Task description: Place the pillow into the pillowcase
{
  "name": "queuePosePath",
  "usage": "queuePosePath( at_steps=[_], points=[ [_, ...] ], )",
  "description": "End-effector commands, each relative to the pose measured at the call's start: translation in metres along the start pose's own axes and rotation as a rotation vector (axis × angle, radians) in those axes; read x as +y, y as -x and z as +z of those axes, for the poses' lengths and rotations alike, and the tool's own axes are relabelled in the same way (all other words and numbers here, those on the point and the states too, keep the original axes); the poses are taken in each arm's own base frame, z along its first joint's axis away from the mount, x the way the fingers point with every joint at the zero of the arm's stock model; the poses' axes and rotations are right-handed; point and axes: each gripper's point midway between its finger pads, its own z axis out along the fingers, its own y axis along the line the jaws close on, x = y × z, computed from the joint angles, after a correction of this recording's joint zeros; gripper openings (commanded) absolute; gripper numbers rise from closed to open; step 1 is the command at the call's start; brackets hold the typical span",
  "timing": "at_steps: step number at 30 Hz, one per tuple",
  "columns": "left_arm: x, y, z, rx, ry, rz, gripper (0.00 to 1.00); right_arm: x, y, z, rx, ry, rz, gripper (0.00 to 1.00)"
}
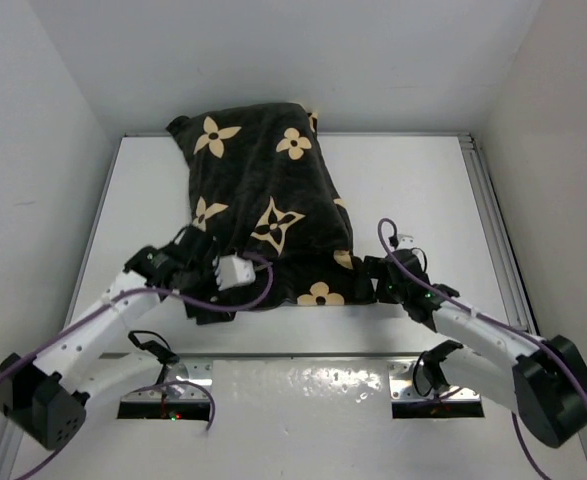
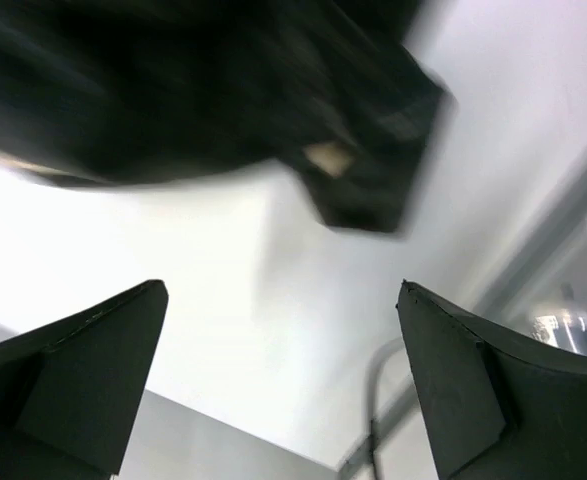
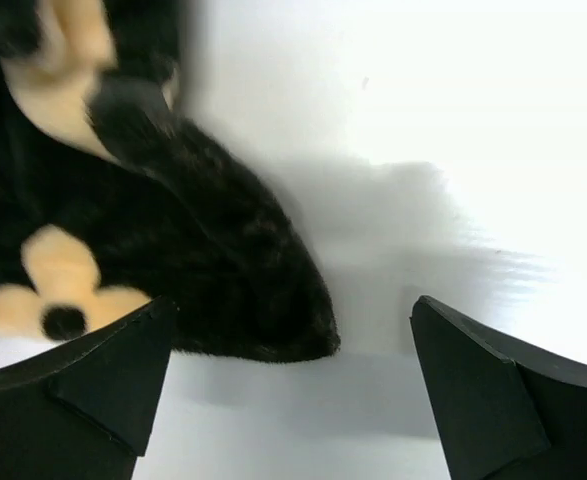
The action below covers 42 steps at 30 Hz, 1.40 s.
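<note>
Showing the top external view: the pillowcase [image 1: 268, 200] lies plump and rounded on the white table [image 1: 413, 190], running from the far wall toward the near edge. No white of the pillow shows; judging from the bulge, it sits inside. The left gripper [image 1: 213, 295] is at the near left corner of the case, and the right gripper [image 1: 373, 275] is just beside the near right corner.

Left wrist view: the left gripper [image 2: 283, 380] has its jaws spread wide with only bare table between them. A blurred dark corner of the pillowcase [image 2: 173, 90] lies beyond the fingertips, apart from them.

Right wrist view: the right gripper [image 3: 293, 390] is likewise released and holds nothing. A rounded corner of the pillowcase [image 3: 173, 230] lies close to its left finger, with no contact apparent.

Handling, as a judgement: the fabric looks soft, plush and limp, and the filled case light but bulky. It would sag if lifted at one point. The best hold is probably a pinch on a loose corner or hem fold, not on the padded middle.
</note>
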Motion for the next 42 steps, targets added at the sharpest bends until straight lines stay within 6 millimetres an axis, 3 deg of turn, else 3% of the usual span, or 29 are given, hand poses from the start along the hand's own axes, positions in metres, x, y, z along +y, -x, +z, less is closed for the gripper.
queuePosePath(
  at_steps=[1,3,4,7,11,12,13,14,18,20,21,22,23,24,25,27,28,29,30,31,33,34,36,37,39,40,42],
  points=[
    [-0.045,-0.044,0.022,0.109,-0.119,0.12,1.0,0.03,0.007,0.0,0.082,0.146,-0.1,0.98],
    [-0.047,-0.035,0.035,0.047,-0.1,0.102,1.0,0.03,0.004,0.007,0.104,0.142,-0.114,0.97],
    [-0.032,-0.023,0.039,-0.006,-0.023,0.102,1.0,0.033,0.009,0.01,0.084,0.151,-0.109,0.96],
    [-0.026,-0.003,0.057,-0.075,0.008,0.137,1.0,0.035,0.013,0.018,0.063,0.157,-0.081,0.94],
    [-0.023,-0.007,0.087,-0.003,0.038,0.166,1.0,0.041,0.01,0.024,0.068,0.183,-0.067,0.9],
    [-0.034,-0.019,0.099,0.035,0.011,0.178,1.0,0.042,0.01,0.027,0.063,0.188,-0.062,0.9],
    [-0.029,-0.018,0.105,0.034,0.051,0.184,1.0,0.042,0.009,0.028,0.064,0.19,-0.059,0.89],
    [-0.04,-0.028,0.114,0.062,0.023,0.202,1.0,0.042,0.008,0.029,0.061,0.19,-0.056,0.88],
    [-0.047,-0.046,0.127,0.125,0.037,0.227,1.0,0.045,0.009,0.034,0.053,0.206,-0.05,0.79],
    [-0.042,-0.051,0.131,0.147,0.065,0.224,0.82,0.052,0.011,0.036,0.044,0.24,-0.049,0.62],
    [-0.042,-0.051,0.132,0.148,0.061,0.216,0.63,0.053,0.009,0.038,0.055,0.241,-0.048,0.52],
    [-0.044,-0.052,0.131,0.152,0.043,0.188,0.18,0.054,0.009,0.038,0.057,0.244,-0.046,0.39],
    [-0.035,-0.042,0.128,0.141,0.05,0.163,0.0,0.058,0.012,0.038,0.06,0.263,-0.052,0.08],
    [-0.041,-0.046,0.123,0.158,-0.002,0.129,0.0,0.061,0.014,0.036,0.062,0.282,-0.054,0.0],
    [-0.024,-0.027,0.112,0.121,0.011,0.109,0.0,0.07,0.027,0.032,0.045,0.31,-0.056,0.0],
    [-0.001,-0.008,0.087,0.075,0.027,0.056,0.0,0.084,0.045,0.018,0.031,0.386,-0.095,0.0],
    [0.005,-0.007,0.067,0.07,-0.014,0.027,0.0,0.089,0.074,0.005,-0.039,0.406,-0.093,0.0],
    [0.054,0.032,0.024,-0.045,0.101,0.009,0.0,0.105,0.119,-0.015,-0.121,0.436,-0.121,0.0],
    [0.075,0.044,-0.003,-0.093,0.142,-0.009,0.0,0.106,0.154,-0.03,-0.193,0.446,-0.114,0.0],
    [0.123,0.071,-0.07,-0.207,0.274,-0.041,0.0,0.125,0.221,-0.07,-0.35,0.495,-0.127,0.0],
    [0.17,0.092,-0.144,-0.309,0.431,-0.072,0.0,0.131,0.29,-0.128,-0.521,0.513,-0.142,0.0],
    [0.206,0.107,-0.221,-0.405,0.605,-0.107,0.0,0.146,0.343,-0.189,-0.682,0.552,-0.168,0.0],
    [0.23,0.113,-0.297,-0.502,0.784,-0.153,0.0,0.152,0.381,-0.242,-0.815,0.558,-0.193,0.0],
    [0.237,0.113,-0.359,-0.585,0.936,-0.184,0.0,0.16,0.404,-0.289,-0.928,0.582,-0.209,0.0],
    [0.242,0.106,-0.41,-0.643,1.107,-0.223,0.0,0.165,0.419,-0.332,-1.032,0.603,-0.214,0.0],
    [0.233,0.099,-0.429,-0.669,1.171,-0.24,0.0,0.165,0.426,-0.356,-1.087,0.602,-0.212,0.0],
    [0.232,0.085,-0.456,-0.684,1.306,-0.284,0.0,0.162,0.426,-0.373,-1.124,0.596,-0.209,0.0]
  ],
)
